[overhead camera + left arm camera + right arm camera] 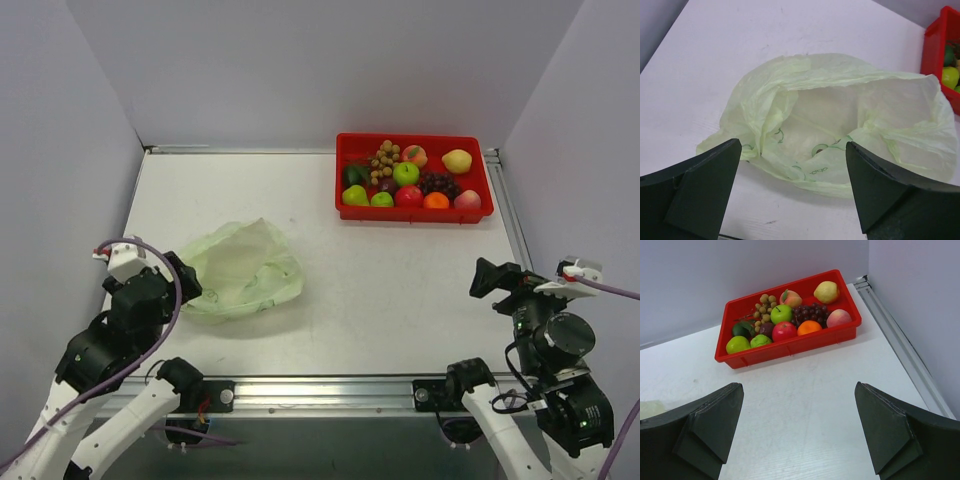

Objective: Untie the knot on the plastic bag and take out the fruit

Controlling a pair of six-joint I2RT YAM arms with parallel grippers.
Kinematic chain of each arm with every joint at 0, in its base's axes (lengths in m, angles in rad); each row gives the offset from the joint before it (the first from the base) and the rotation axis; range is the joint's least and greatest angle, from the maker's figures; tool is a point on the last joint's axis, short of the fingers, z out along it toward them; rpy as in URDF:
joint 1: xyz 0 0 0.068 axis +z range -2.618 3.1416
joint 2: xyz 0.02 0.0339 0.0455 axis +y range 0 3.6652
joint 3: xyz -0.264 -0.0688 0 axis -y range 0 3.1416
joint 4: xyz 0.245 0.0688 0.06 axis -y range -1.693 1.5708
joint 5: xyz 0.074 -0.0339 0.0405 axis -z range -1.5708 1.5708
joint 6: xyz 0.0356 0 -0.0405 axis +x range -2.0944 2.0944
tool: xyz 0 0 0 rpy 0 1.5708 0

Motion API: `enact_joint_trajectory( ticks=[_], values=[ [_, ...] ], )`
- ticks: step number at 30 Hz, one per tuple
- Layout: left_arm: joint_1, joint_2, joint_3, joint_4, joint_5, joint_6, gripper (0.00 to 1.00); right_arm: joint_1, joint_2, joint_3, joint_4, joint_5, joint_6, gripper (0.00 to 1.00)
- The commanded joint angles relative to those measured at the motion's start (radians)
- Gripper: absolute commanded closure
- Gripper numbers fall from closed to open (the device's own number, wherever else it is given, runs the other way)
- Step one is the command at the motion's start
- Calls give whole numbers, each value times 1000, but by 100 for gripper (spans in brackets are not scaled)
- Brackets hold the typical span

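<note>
The pale green plastic bag (241,268) lies open and flat on the table at the left; in the left wrist view its mouth (840,120) gapes toward me and looks empty. No knot shows. The fruit (408,178) lies in the red tray (414,213) at the back right: grape bunch (810,315), red, orange, pink and green pieces. My left gripper (182,280) is open and empty just left of the bag. My right gripper (492,278) is open and empty at the right, over bare table.
The tray also holds a tan longan cluster (762,307) and a yellow lemon-like fruit (826,291). A metal rail (320,385) runs along the near table edge and another (900,345) along the right side. Grey walls enclose the table.
</note>
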Motion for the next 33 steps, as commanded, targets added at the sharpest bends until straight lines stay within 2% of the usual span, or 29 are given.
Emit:
enact_joint_trajectory(
  ticks=[1, 5, 14, 18, 23, 33],
  values=[
    [6, -40, 84, -36, 42, 57, 3, 0, -30, 13, 11, 69, -35, 0],
    [6, -96, 129, -10, 69, 221, 3, 0, -88, -8, 11, 115, -28, 0],
    [5, -310, 158, 64, -23, 357, 3, 0, -189, -44, 6, 32, -77, 0],
    [5, -384, 136, 85, -76, 380, 2, 0, -217, -50, 8, 40, -74, 0],
    [3, -472, 98, 113, -168, 334, 3, -2, -212, -41, 8, 16, -89, 0],
    [2, -533, 46, 128, -193, 331, 3, 0, -189, -33, 8, -44, -118, 0]
  ],
)
